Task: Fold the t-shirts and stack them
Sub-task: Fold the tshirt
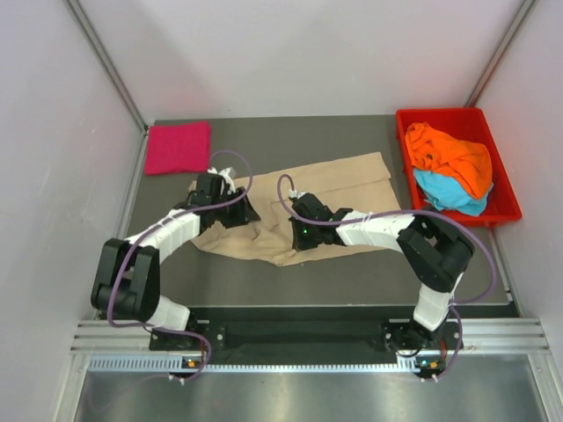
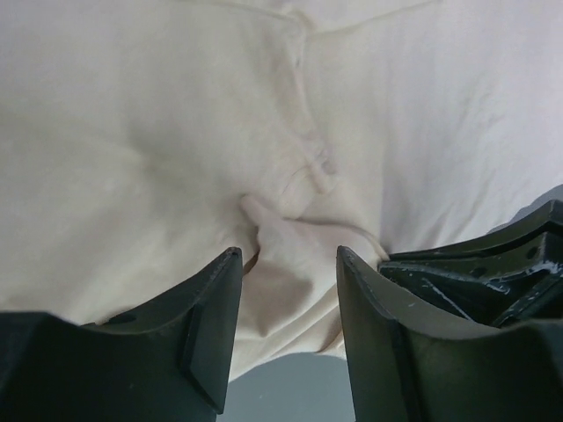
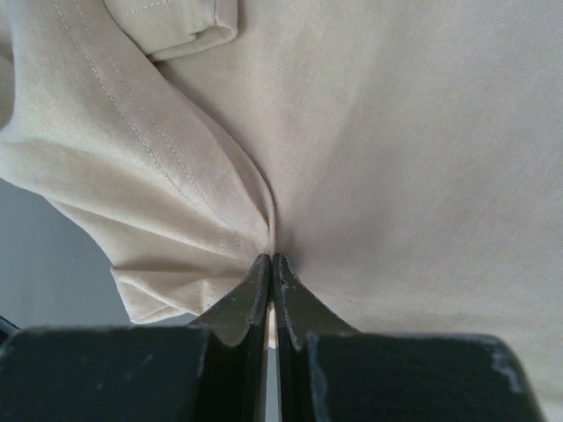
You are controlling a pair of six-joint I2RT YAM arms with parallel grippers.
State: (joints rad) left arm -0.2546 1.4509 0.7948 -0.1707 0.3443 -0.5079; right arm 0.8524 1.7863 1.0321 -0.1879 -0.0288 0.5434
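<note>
The dark grey table (image 1: 352,272) carries everything, with grey walls rising on three sides. Spread across its middle lies the beige t-shirt (image 1: 339,186), the largest piece of cloth, flat toward the far right and rumpled along its near-left edge, where both arms reach onto it. At the far right of the table sits a red plastic tray (image 1: 404,167). It holds a crumpled orange t-shirt (image 1: 456,158) heaped on top of a light blue t-shirt (image 1: 442,192), of which only the near part shows beneath the orange one. In the far-left corner of the table, well apart from the tray, the magenta-pink t-shirt (image 1: 179,147) lies folded into a neat rectangle. The left gripper (image 2: 288,264) is over the left part of the beige t-shirt with its jaws apart; a raised wrinkle of the cloth runs into the gap between them, but they do not clamp it. The right gripper (image 3: 271,261) is on the middle of the near edge, its jaws pressed together on a pinch of the beige cloth, which puckers in tight folds toward the tips.
</note>
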